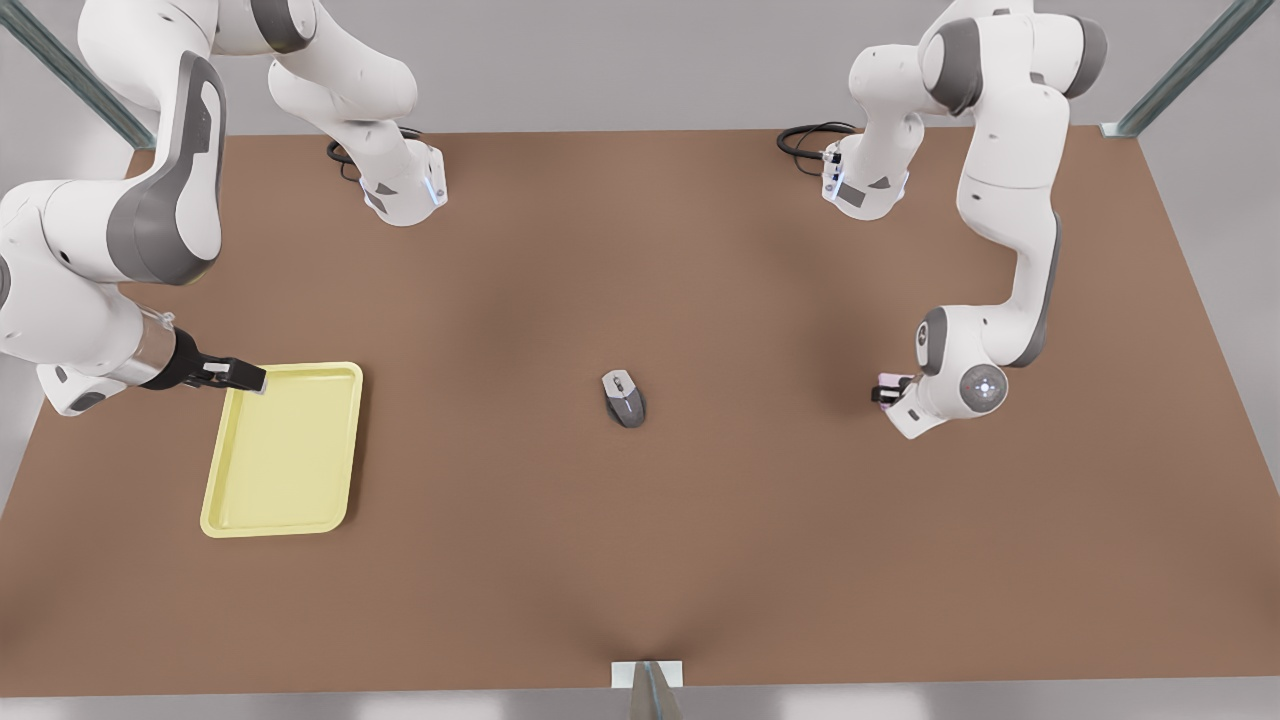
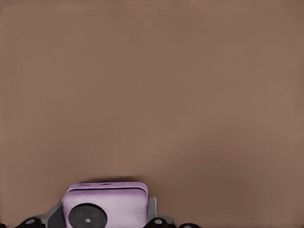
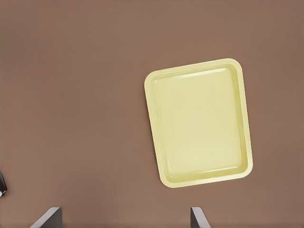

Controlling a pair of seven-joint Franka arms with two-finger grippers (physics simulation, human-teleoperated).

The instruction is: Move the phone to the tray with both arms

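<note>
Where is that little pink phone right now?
The phone sits pinched in the left claw at the front view's right, well right of the mouse.

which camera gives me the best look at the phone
The left wrist view: the phone sits close up between the left gripper's fingers, one lens visible. The front view shows a pink sliver beside the arm on its right.

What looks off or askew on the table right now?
Nothing stands out. The phone sits squarely in the left end effector. The tray lies flat and bare, slightly skewed to the table edge, with the right end effector open at its rim. The mouse rests mid-table.
</note>
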